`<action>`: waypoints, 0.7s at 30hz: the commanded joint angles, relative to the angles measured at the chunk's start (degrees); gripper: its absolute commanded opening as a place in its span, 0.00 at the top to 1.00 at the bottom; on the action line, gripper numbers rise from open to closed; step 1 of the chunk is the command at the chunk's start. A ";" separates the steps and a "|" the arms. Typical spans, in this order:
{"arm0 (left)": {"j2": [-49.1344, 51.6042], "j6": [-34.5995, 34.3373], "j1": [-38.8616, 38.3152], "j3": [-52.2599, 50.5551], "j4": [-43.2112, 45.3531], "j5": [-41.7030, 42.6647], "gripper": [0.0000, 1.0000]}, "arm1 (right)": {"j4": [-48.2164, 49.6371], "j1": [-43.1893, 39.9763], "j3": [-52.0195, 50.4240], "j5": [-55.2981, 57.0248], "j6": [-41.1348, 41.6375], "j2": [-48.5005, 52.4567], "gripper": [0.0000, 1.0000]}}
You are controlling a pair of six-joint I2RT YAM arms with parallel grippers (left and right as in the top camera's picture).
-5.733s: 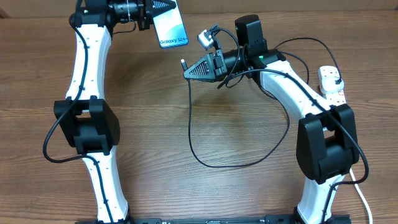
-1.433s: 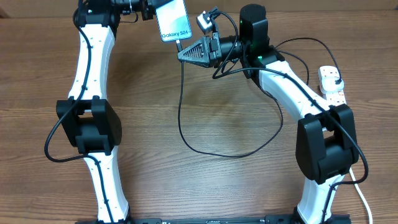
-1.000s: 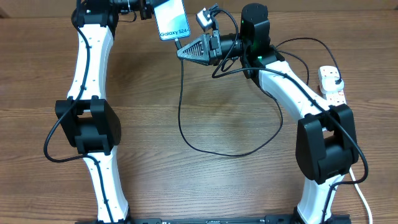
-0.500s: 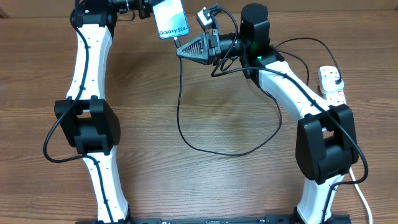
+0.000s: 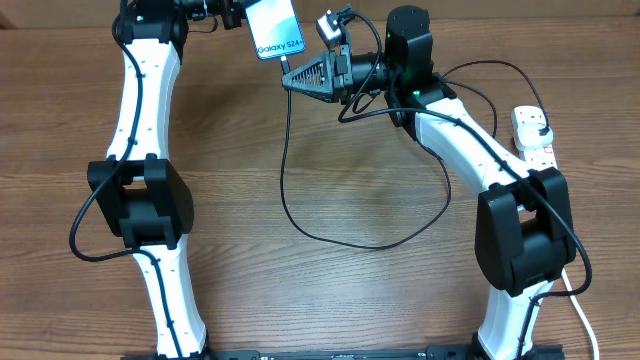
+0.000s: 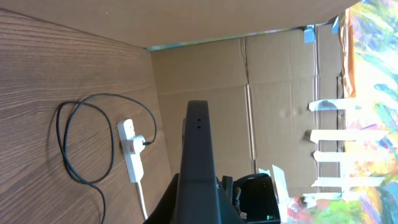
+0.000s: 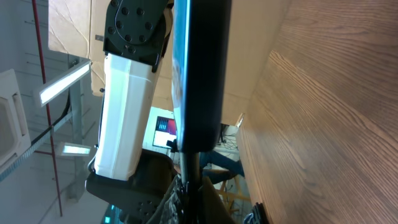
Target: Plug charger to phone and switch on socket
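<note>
**What you can't make out**

From overhead, the phone (image 5: 275, 32) runs off the top edge, and the left gripper (image 5: 243, 12) on it is cut there too, fingers unseen. Both wrist views give you the phone nearly edge-on, with just a thin strip of screen in the right one. Whether the charger tip (image 5: 285, 69) is fully in the port is too small to tell overhead; in the right wrist view the right gripper (image 7: 186, 190) is a dark blur at the bottom edge. The power strip (image 5: 535, 145) lies partly under the right arm (image 5: 470, 140), its switches too small to read.

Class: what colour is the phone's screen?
Light blue-teal with dark lettering; the phone shows best in the overhead view.
</note>
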 commanded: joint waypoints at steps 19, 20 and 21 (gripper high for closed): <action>-0.07 -0.76 -0.46 0.35 -0.09 3.69 0.96 | 0.48 -0.55 1.22 9.03 0.87 0.37 0.96; -0.07 -0.44 -0.46 0.35 -0.09 3.69 0.96 | 0.48 -0.55 1.22 9.40 1.36 0.37 0.96; -0.07 -0.35 -0.46 0.35 -0.09 3.69 0.96 | 0.55 -0.55 1.22 9.68 1.62 0.37 0.96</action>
